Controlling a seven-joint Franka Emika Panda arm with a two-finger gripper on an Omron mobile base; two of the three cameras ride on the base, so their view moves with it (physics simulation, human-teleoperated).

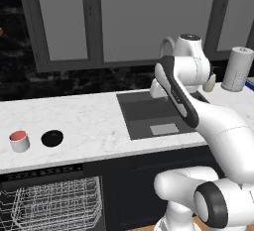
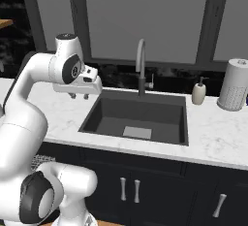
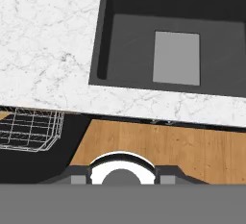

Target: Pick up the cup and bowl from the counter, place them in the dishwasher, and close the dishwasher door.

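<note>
The cup (image 1: 20, 141), grey-white with a red inside, stands at the left end of the white marble counter (image 1: 89, 121). The small black bowl (image 1: 52, 138) sits just to its right, apart from it. Below them the dishwasher (image 1: 42, 173) is open and its white wire rack (image 1: 52, 205) shows; a corner of the rack (image 3: 30, 129) is also in the hand view. My gripper (image 2: 79, 95) hovers over the counter beside the sink's left rim, far right of both dishes. Its fingers are apart and hold nothing.
A black sink (image 2: 138, 118) with a grey faucet (image 2: 141, 65) lies right of the gripper. A soap bottle (image 2: 199, 93) and a tall paper-towel roll (image 2: 234, 84) stand at the counter's right. Black cabinets (image 2: 131, 188) run below, above a wooden floor (image 3: 168, 146).
</note>
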